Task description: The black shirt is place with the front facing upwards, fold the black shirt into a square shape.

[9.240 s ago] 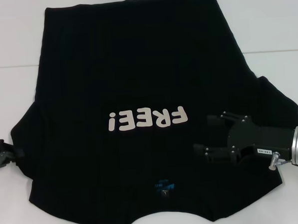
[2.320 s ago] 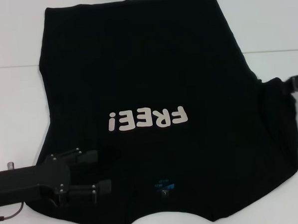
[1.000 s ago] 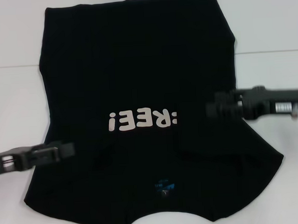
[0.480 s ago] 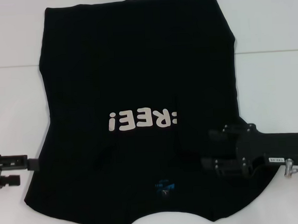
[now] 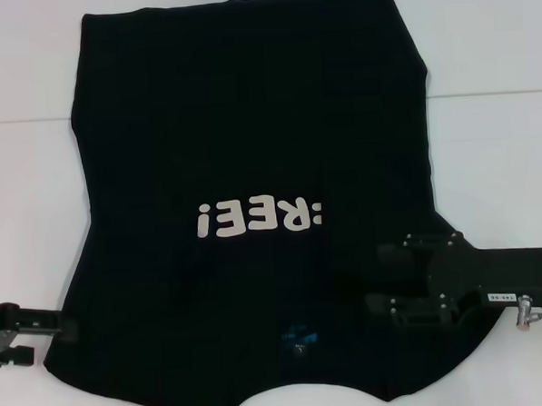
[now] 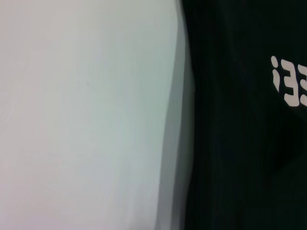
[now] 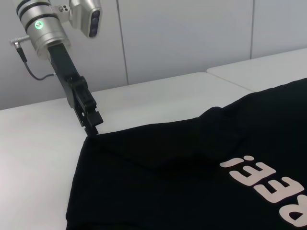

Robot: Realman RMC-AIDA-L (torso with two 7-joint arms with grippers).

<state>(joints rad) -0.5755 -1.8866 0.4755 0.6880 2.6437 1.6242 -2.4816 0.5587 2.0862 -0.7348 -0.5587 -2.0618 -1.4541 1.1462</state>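
Nearest, along the bottom of the head view: neckline of the shirt (image 5: 251, 168), curved, at bottom centre, with a small blue label (image 5: 299, 340) just above it. At lower right, right gripper (image 5: 377, 284) lying over the folded-in sleeve area, jaws pointing toward frame centre and set apart, one above the other; whether cloth sits between them cannot be told. At lower left, left gripper (image 5: 64, 325) low at the shirt's edge, tips meeting the cloth border; cannot tell whether its jaws are apart or together. In the right wrist view, same left gripper (image 7: 91, 125) angled down, tip touching the shirt's corner edge. Mid frame: white lettering (image 5: 258, 216), upside down, its right end hidden under the folded flap. Both sleeves tucked inward, leaving the shirt spread flat, front up, across the centre of the white desk (image 5: 495, 146). Farthest, at the top of the frame: straight hem of the shirt.
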